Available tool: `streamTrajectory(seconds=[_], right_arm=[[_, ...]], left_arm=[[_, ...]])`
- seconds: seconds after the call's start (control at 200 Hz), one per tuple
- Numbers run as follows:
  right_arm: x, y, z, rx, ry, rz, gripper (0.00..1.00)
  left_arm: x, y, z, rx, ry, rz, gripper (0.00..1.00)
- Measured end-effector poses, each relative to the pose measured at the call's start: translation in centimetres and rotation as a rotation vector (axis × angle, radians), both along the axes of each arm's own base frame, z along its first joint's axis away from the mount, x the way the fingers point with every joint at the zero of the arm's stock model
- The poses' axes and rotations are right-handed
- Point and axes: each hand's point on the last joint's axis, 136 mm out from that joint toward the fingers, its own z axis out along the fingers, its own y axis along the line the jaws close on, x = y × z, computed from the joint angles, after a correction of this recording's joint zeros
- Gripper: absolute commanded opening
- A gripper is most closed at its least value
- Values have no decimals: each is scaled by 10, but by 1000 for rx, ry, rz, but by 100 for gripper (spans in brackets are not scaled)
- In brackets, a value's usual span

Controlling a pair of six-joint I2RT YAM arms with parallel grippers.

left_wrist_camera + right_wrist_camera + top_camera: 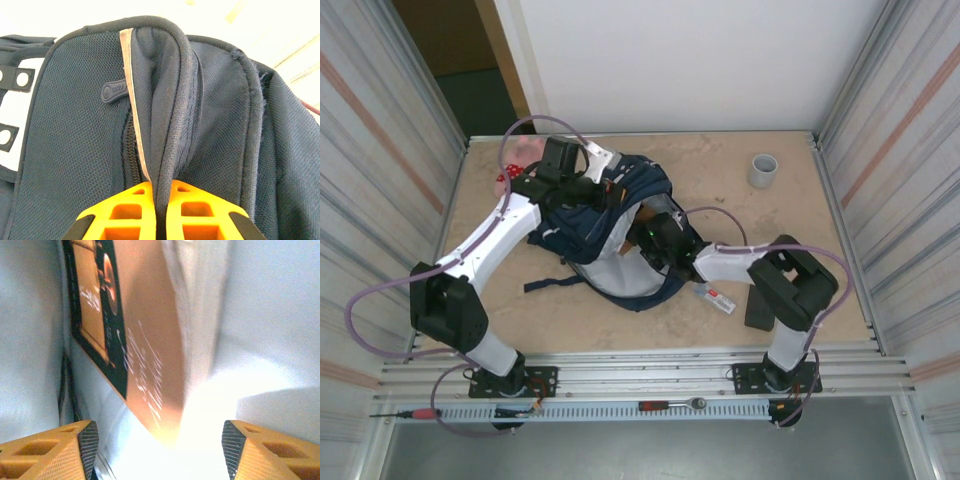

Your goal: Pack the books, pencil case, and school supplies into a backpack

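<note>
The right pincer [160, 452] is standing wide, its orange fingertips well apart and gripping nothing. Just ahead of it, toward 12 o'clock in the wrist view, the tan book [150, 340] is leaning, part of its cover dark with orange print. It is sitting inside the pale lining of the backpack [280, 315]. Its lower end is vanishing in glare, so I cannot tell whether it is resting on the bottom. The left pincer [161, 217] is pinching shut on the backpack's piped rim, holding the mouth up.

As I judge it, the book is tilting rather than lying flat, so a finger pulling out could be catching the cover and dragging it back up. The right wrist is sitting deep in the opening, where a finger might be snagging lining or zip. If the rim were slipping from the left pincer, the mouth would be collapsing onto that arm.

In the overhead view, the clear pack [717, 298] with a red label is lying at 4 o'clock from the backpack. The black pencil case [758, 312] is lying just beyond it, beside the right elbow, where a swinging arm could be knocking either one.

The tan table [720, 195] is carrying a grey cup [762, 170] at 1 o'clock and a pink toy [525, 155] at 10 o'clock. Ribbed metal walls are closing in at 3 and 9 o'clock, with a white wall at 12.
</note>
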Motion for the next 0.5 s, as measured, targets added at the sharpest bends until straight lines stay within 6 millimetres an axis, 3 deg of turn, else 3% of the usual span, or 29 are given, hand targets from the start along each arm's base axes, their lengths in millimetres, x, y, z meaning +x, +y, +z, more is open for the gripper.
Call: streamTrajectory(seconds=[0.19,0.336,0.496], right_arm=[[-37,-25,24,-56,-10,32,67],[-59,-56,76,-132,-115,21,67],[-75,-98,124,-220,-243,-5,66]], left_arm=[[-1,2,-10,18,-8,-6,0],[-5,-2,-23,65,-32,-27,0],[-23,-24,-46,146,-60,-104,0]])
